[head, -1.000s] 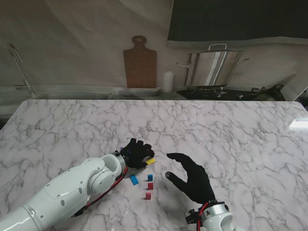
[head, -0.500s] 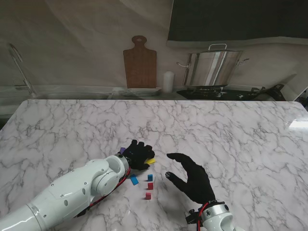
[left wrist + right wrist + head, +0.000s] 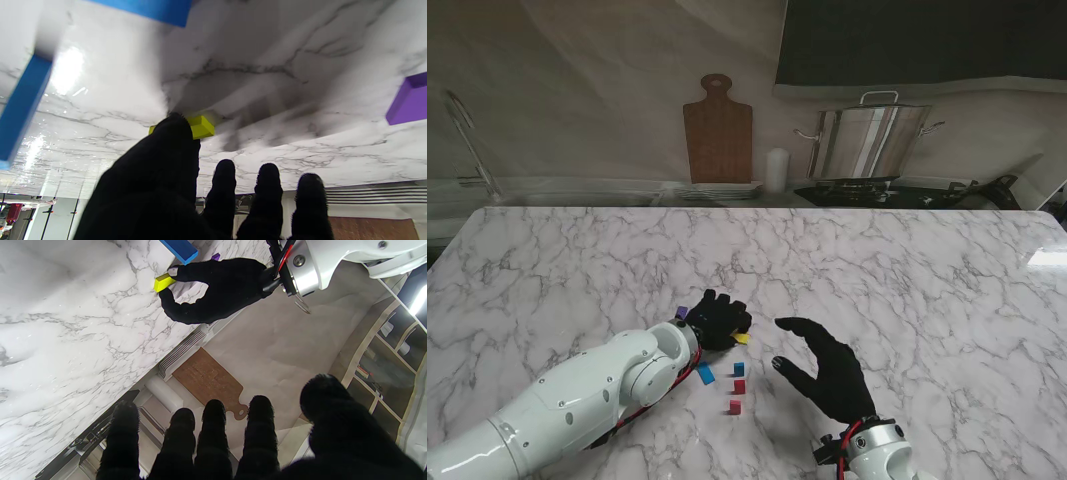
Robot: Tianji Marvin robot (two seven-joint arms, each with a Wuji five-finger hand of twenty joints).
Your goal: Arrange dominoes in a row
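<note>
A yellow domino [image 3: 741,338] lies flat on the marble table, just right of my left hand [image 3: 715,320]. In the left wrist view the thumb [image 3: 173,140] touches the yellow domino [image 3: 200,126], while the other fingers [image 3: 224,176] stand apart from it, so the hand is open. A purple domino [image 3: 682,312] peeks out at the hand's left side. Nearer to me sit a flat blue domino [image 3: 705,374], an upright blue one [image 3: 739,368] and two red ones [image 3: 740,386] [image 3: 735,406]. My right hand [image 3: 827,372] hovers open to their right, holding nothing.
At the table's [image 3: 907,280] far edge stand a wooden cutting board [image 3: 717,130], a white candle [image 3: 775,170], stacked plates [image 3: 717,190] and a steel pot [image 3: 867,140] on a stove.
My left arm has slid a little back and right, uncovering the purple domino at its left side. The yellow domino has barely shifted. The right hand has not moved.
</note>
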